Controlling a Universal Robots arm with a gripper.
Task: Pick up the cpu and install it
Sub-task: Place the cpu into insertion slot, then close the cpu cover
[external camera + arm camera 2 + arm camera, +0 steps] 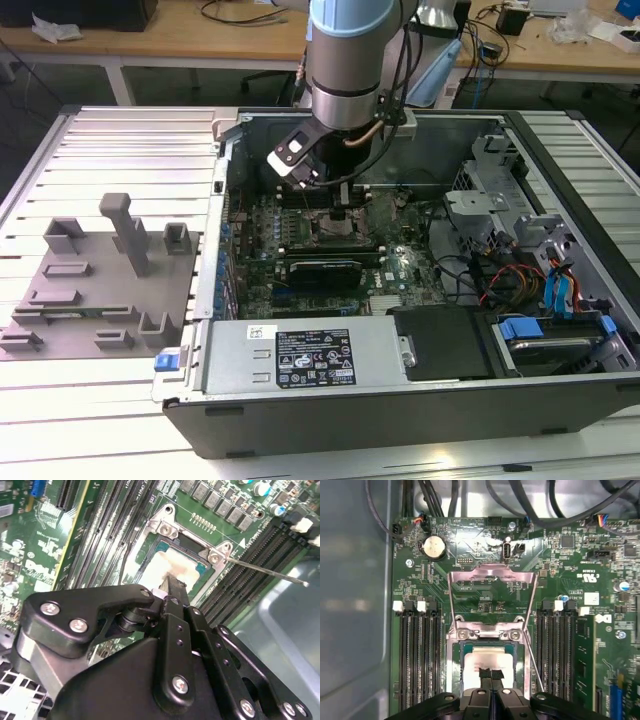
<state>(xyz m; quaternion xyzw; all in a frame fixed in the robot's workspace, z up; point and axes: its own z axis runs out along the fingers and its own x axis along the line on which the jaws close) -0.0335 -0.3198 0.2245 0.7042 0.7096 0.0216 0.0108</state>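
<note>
Claw (pixel 491 672) pressed together, tips at the cpu (pixel 487 655) I see lying in its socket (pixel 454 652); case (pixel 400 405) on slatted counter (pixel 130 140).

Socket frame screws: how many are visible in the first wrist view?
2 screws, at neighbouring corners of the socket frame, beside the cpu. The fingers may hide others.

The robot arm (pixel 345 50) pointed straight down — its black gripper (pixel 490 673) hung low (fingers (pixel 173 587) pressed together).
</note>
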